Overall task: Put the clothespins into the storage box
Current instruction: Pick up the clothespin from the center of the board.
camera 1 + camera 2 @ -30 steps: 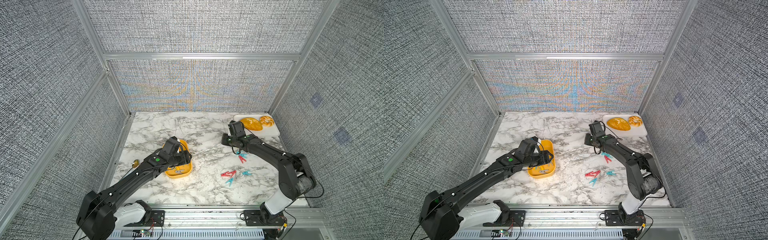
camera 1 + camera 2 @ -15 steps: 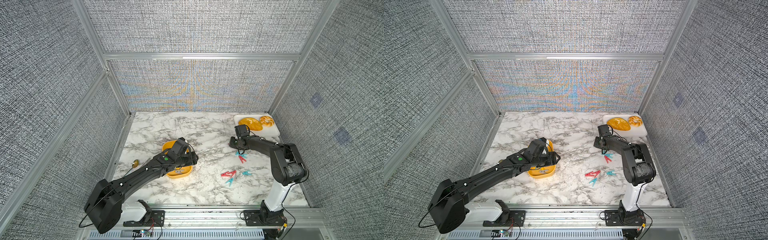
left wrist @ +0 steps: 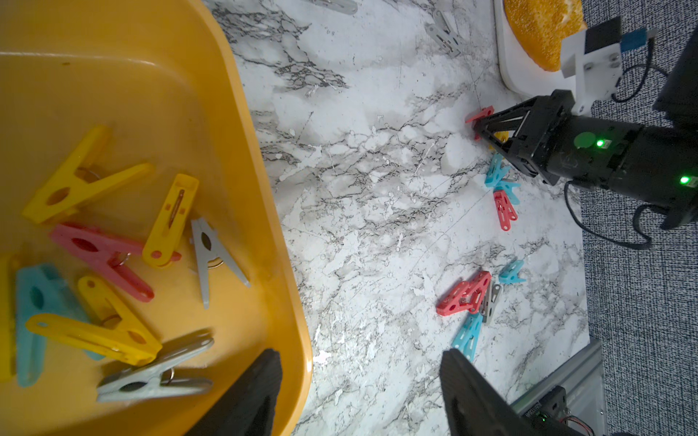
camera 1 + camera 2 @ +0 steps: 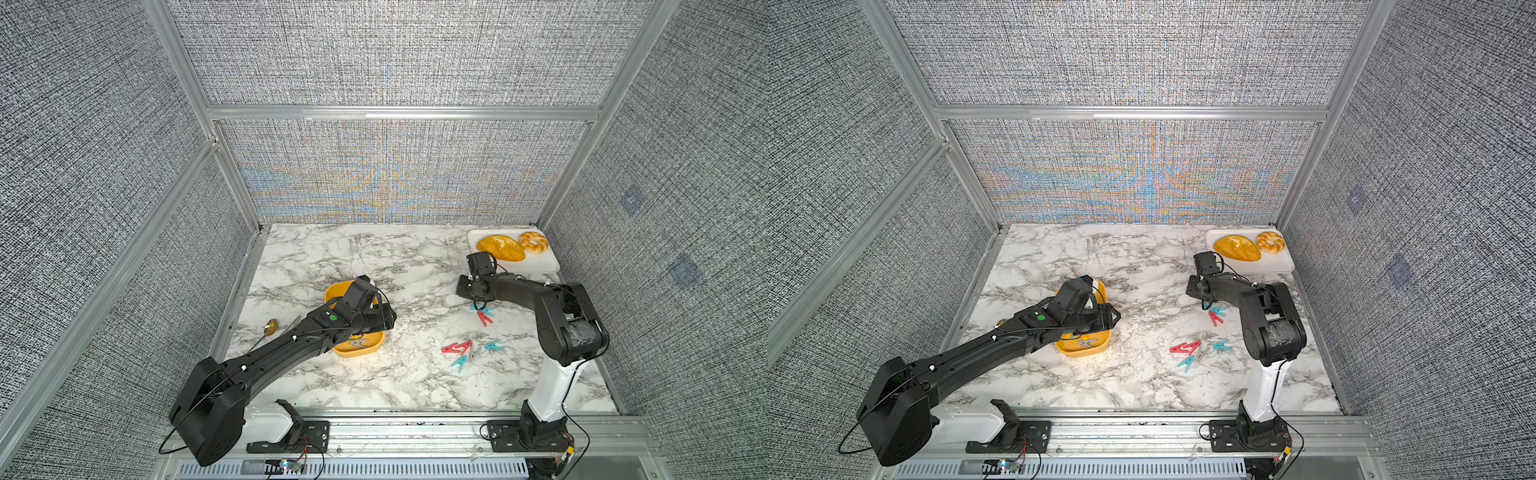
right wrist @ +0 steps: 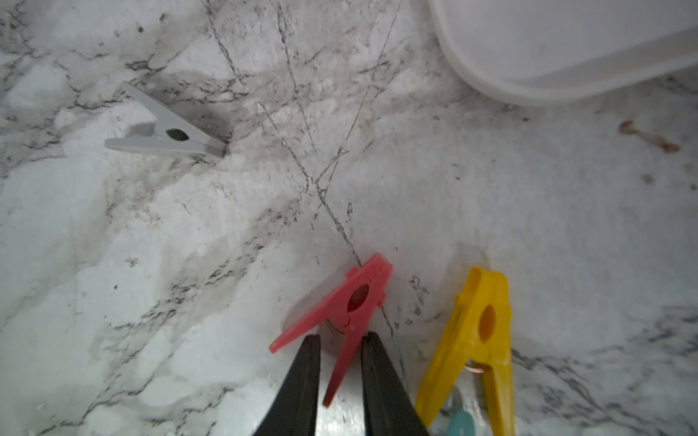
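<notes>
Near the desk's far right corner, right hand (image 5: 340, 372) pinching one thin leg of a red clothespin (image 5: 342, 305); slick A-shaped plastic, could easily twist out or flick away. Left hand (image 3: 359, 381) released above the glossy yellow storage box (image 3: 264, 211), desk's left-centre, several clothespins (image 3: 113, 271) inside.

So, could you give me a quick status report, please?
Left gripper open at the storage box rim. Right gripper closing on a red clothespin, yellow clothespin alongside.

Clothespins (image 3: 102, 264) in storage box (image 4: 336, 291); others (image 4: 465, 351) right of it.
</notes>
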`<state>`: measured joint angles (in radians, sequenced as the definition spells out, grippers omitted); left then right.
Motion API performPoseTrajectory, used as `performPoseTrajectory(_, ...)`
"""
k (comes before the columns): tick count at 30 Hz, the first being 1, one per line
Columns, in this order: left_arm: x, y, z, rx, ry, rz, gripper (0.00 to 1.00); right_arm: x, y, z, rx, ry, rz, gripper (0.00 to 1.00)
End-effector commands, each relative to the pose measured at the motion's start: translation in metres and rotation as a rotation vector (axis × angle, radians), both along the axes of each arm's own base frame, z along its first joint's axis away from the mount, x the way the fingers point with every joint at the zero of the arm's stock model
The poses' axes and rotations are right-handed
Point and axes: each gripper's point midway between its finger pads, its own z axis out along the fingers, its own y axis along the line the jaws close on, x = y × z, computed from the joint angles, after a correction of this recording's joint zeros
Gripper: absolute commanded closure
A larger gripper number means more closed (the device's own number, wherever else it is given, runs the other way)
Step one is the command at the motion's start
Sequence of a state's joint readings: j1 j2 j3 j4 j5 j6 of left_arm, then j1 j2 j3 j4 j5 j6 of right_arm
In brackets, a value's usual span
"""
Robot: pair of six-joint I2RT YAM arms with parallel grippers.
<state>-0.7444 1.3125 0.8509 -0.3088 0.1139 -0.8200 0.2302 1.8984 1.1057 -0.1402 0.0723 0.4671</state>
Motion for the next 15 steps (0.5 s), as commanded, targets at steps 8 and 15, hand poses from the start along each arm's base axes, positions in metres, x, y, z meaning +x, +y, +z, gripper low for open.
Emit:
performPoseTrajectory(8,0.001,0.003,0.005,-0.004,-0.024,0.014,0.28,-0.014,0.006,-0.001,0.006,0.008,0.013,0.92)
performPoseTrajectory(15,0.004,0.018,0.014,0.051,-0.056,0.053,0.28,-0.03,0.057,0.03,0.019,-0.049,0.157,1.0)
